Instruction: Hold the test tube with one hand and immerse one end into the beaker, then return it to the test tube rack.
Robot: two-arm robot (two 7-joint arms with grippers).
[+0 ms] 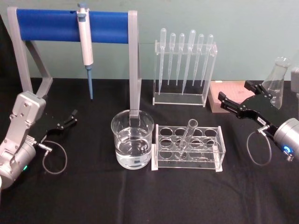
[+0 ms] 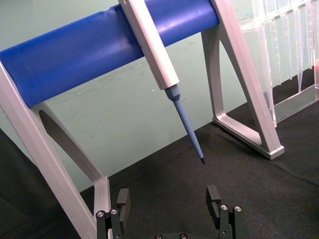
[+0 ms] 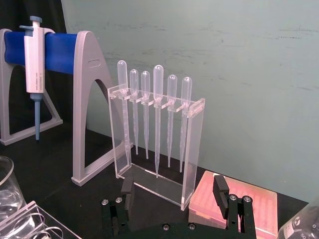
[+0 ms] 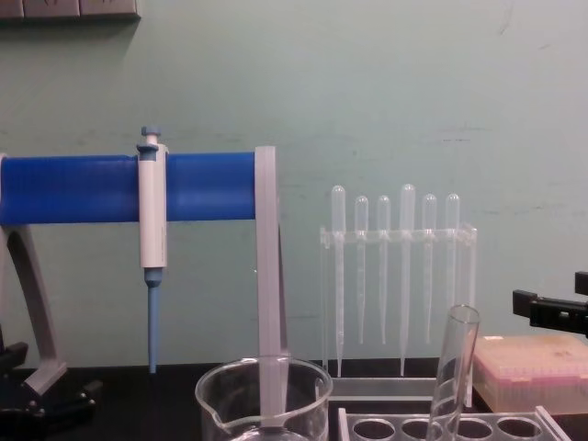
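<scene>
test tube racked, label perhaps unreadable

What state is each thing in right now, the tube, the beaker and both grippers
test tube: leaning in the clear rack, not gripped.
beaker: upright beside the rack, partly filled with clear liquid.
left gripper: open, empty, over the table at left.
right gripper: open, empty, raised at right.
pipettor: hanging on the blue stand.
</scene>
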